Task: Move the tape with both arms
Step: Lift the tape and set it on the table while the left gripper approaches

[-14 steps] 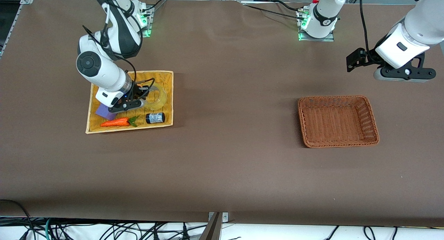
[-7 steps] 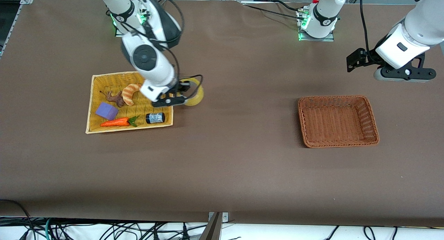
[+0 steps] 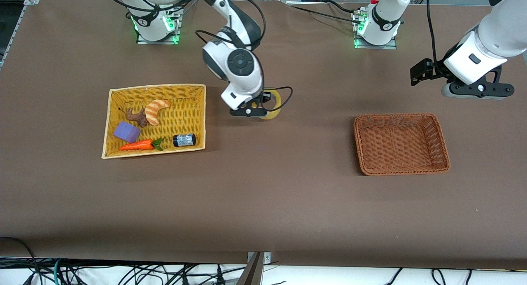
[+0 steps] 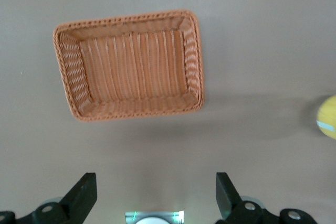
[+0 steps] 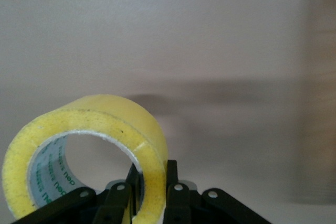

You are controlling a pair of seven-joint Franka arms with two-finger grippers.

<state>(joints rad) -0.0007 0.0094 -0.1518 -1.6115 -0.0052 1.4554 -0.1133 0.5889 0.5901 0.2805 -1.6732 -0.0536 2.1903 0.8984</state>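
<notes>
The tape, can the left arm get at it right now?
Probably not yet: the tape is up in the right gripper over bare table, while the left gripper waits open above the table beside the brown basket.

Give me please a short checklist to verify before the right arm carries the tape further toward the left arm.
1. Grip on tape: ok. The right gripper fingers pinch the wall of the tape, one inside the ring and one outside.
2. Tape out of yellow basket: ok, it hangs over bare table.
3. Left gripper ready to receive: ok, open, waiting above the table beside the brown basket.
4. Brown basket free: ok, nothing inside.
5. Path between the arms: ok, no objects on the table there.
6. Grip firmness: cannot tell.
</notes>
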